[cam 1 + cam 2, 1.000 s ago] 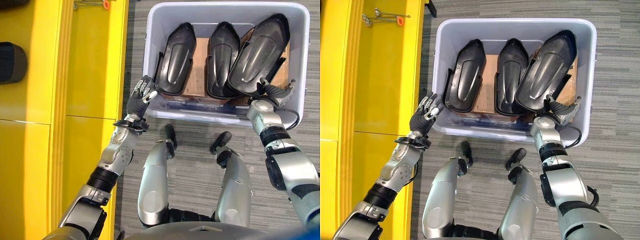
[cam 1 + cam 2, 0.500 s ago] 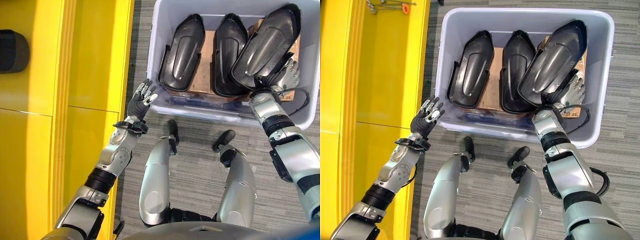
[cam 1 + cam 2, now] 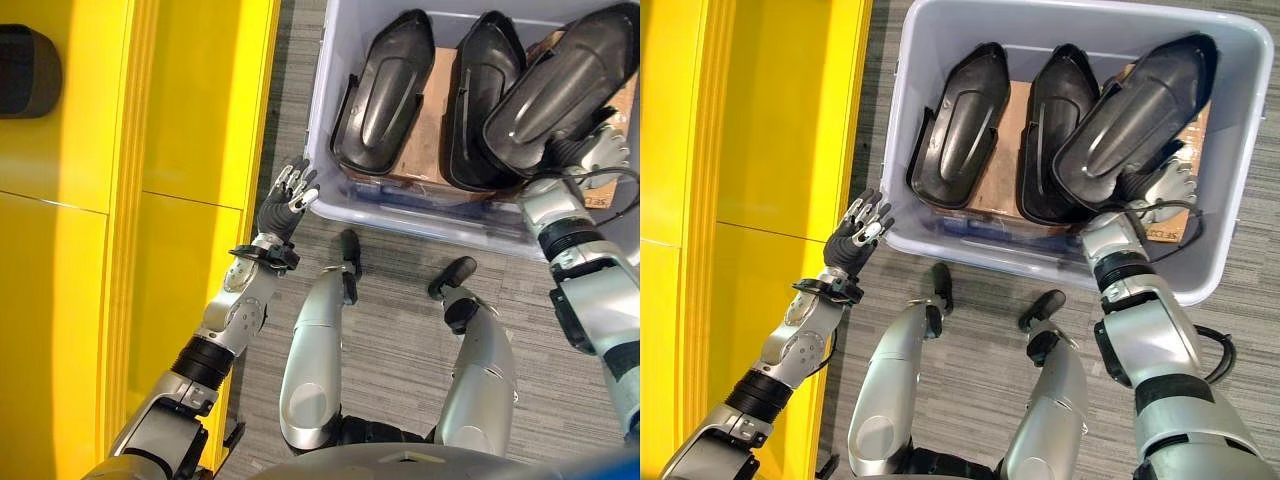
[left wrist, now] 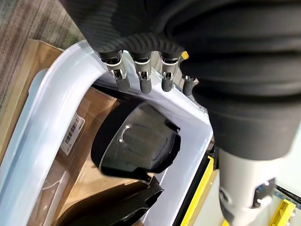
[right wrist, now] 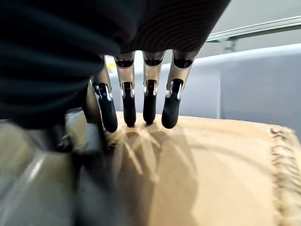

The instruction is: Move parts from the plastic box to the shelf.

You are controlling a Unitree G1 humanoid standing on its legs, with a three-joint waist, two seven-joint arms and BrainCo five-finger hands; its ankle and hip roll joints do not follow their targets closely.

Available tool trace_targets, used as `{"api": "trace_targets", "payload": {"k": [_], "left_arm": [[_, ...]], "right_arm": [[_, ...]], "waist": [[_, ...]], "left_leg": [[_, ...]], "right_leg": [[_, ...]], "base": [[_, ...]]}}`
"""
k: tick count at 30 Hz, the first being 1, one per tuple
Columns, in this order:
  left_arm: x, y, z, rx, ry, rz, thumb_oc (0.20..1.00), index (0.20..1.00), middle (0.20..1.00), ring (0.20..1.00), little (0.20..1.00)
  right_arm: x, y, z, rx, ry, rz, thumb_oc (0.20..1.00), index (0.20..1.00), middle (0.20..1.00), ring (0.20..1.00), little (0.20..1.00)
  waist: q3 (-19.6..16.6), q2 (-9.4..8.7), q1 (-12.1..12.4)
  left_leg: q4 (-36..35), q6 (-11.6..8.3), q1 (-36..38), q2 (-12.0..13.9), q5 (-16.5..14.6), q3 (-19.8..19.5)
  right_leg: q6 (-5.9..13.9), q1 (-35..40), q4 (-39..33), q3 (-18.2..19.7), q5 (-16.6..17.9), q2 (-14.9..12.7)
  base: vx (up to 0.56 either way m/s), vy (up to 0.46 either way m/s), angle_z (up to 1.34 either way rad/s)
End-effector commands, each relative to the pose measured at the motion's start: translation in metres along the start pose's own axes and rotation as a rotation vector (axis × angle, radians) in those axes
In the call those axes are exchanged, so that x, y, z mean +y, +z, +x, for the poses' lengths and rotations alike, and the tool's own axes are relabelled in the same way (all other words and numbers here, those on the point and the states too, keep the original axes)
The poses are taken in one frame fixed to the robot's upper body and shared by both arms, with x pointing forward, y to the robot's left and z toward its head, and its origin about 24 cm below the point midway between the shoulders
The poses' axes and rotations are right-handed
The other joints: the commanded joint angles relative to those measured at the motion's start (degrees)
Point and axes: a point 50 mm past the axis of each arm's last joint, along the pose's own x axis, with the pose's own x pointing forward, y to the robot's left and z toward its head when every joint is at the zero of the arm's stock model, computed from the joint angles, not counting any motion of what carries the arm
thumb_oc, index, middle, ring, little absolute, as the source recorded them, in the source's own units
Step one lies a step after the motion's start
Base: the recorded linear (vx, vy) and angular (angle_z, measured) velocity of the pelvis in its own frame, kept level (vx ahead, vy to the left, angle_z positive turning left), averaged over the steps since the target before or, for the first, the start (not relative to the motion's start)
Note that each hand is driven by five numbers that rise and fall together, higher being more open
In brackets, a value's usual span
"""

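Our right hand (image 3: 1160, 185) is reaching into the plastic box (image 3: 902, 130) in the right eye view, its fingers spread straight beside the near end of the rightmost part (image 3: 1135, 115), which is tilting across the middle part (image 3: 1055, 120). The left part (image 3: 960, 125) is lying beside them on the cardboard (image 3: 1000, 170). Our left hand (image 3: 855, 238) is hovering open just outside the box's near left corner, beside the yellow shelf (image 3: 760, 150).

Through the left wrist view we are seeing straight fingers (image 4: 142, 77) over the box rim (image 4: 42, 122), with a black part (image 4: 136, 143) inside.

Through the right wrist view we are seeing straight, dark-tipped fingers (image 5: 149, 101) pointing down at the cardboard (image 5: 207, 169), curling around nothing.
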Motion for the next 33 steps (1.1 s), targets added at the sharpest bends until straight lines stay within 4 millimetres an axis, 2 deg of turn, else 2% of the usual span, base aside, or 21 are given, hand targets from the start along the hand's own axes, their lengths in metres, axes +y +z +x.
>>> {"api": "trace_targets", "payload": {"k": [1,8,11,14,17,21,24,29,31,33], "left_arm": [[-0.022,0.008,0.001,-0.072,-0.093,-0.008,1.000,1.000,1.000,1.000,1.000],[-0.026,0.006,0.000,-0.075,-0.108,-0.013,1.000,1.000,1.000,1.000,1.000],[-0.026,0.006,0.000,-0.072,-0.109,-0.018,1.000,1.000,1.000,1.000,1.000],[-0.025,0.006,-0.001,-0.075,-0.106,-0.023,1.000,1.000,1.000,1.000,1.000],[-0.024,0.006,-0.002,-0.075,-0.103,-0.026,1.000,1.000,1.000,1.000,1.000],[-0.021,0.005,-0.003,-0.069,-0.093,-0.016,1.000,1.000,1.000,1.000,1.000],[-0.015,0.004,-0.005,-0.065,-0.077,-0.018,1.000,1.000,1.000,1.000,1.000],[-0.005,0.006,-0.011,-0.077,-0.047,-0.023,1.000,1.000,1.000,1.000,1.000],[-0.004,0.005,-0.013,-0.076,-0.043,-0.023,1.000,1.000,1.000,1.000,1.000],[0.003,0.004,-0.020,-0.070,-0.004,-0.029,1.000,1.000,1.000,1.000,1.000]], "right_arm": [[0.031,-0.036,-0.022,0.209,0.208,0.058,0.200,0.200,0.200,0.200,0.200],[0.032,-0.039,-0.021,0.239,0.230,0.071,0.200,0.200,0.200,0.200,0.200],[0.030,-0.044,-0.019,0.216,0.211,0.026,0.200,0.200,0.200,0.200,0.200],[0.029,-0.048,-0.018,0.223,0.180,0.054,0.200,0.200,0.200,0.200,0.200],[0.027,-0.046,-0.016,0.185,0.149,0.087,0.200,0.200,0.200,0.200,0.200],[0.022,-0.030,-0.015,0.076,0.076,0.221,0.200,0.200,0.200,0.200,0.200],[0.016,-0.017,-0.017,-0.047,0.013,0.301,0.200,0.200,0.200,0.200,0.200],[0.007,-0.012,-0.025,-0.201,-0.048,0.407,0.200,0.200,0.200,0.200,0.200],[0.005,-0.013,-0.027,-0.214,-0.052,0.426,0.200,0.200,0.200,0.200,0.200],[-0.003,-0.013,-0.032,-0.270,-0.058,0.481,0.200,0.200,0.200,0.200,0.200]], "waist": [[-1.8,5.31,3.1],[-1.8,5.96,3.1],[-1.8,6.04,2.9],[-1.8,6.18,2.6],[-1.8,6.28,2.4],[-1.8,6.01,1.8],[-1.8,5.26,0.8],[-1.8,3.27,-1.6],[-1.8,2.92,-1.9],[-1.8,1.41,-3.5]], "left_leg": [[-10.5,-0.90,-0.3,-3.7,4.4,2.4],[-10.5,-1.08,-1.0,-3.9,4.4,2.6],[-10.6,-1.14,-0.7,-3.9,4.4,2.7],[-10.9,-1.21,0.0,-3.7,4.4,3.0],[-11.2,-1.23,0.7,-3.7,4.4,3.1],[-11.8,-1.32,3.1,-3.6,4.2,3.2],[-12.6,-1.38,5.8,-3.2,4.0,3.7],[-13.7,-1.48,11.3,-2.4,3.4,4.8],[-14.0,-1.51,12.5,-2.3,3.3,4.9],[-14.7,-1.64,17.1,-1.8,2.9,5.6]], "right_leg": [[7.96,-3.7,14.2,0.7,-6.2,-3.1],[8.09,-4.8,14.5,1.1,-6.2,-3.3],[8.13,-4.6,14.4,1.4,-6.2,-3.4],[8.23,-4.3,14.1,1.8,-6.2,-3.3],[8.28,-4.0,13.9,2.2,-6.2,-3.1],[8.37,-2.0,12.7,2.7,-6.0,-2.4],[8.51,0.2,11.0,3.1,-5.8,-1.6],[8.75,5.0,7.0,4.1,-5.3,0.3],[8.76,6.2,6.1,4.3,-5.2,0.7],[8.82,10.6,3.5,4.9,-5.1,1.5]], "base": [[0.00,0.000,0.00],[-0.01,0.002,0.03],[0.00,0.000,0.00],[0.00,0.000,0.00],[-0.01,-0.006,-0.02],[-0.01,-0.012,-0.02],[-0.02,-0.032,-0.05],[-0.01,-0.045,-0.15],[0.01,-0.032,-0.11],[0.06,-0.015,-0.20]]}}
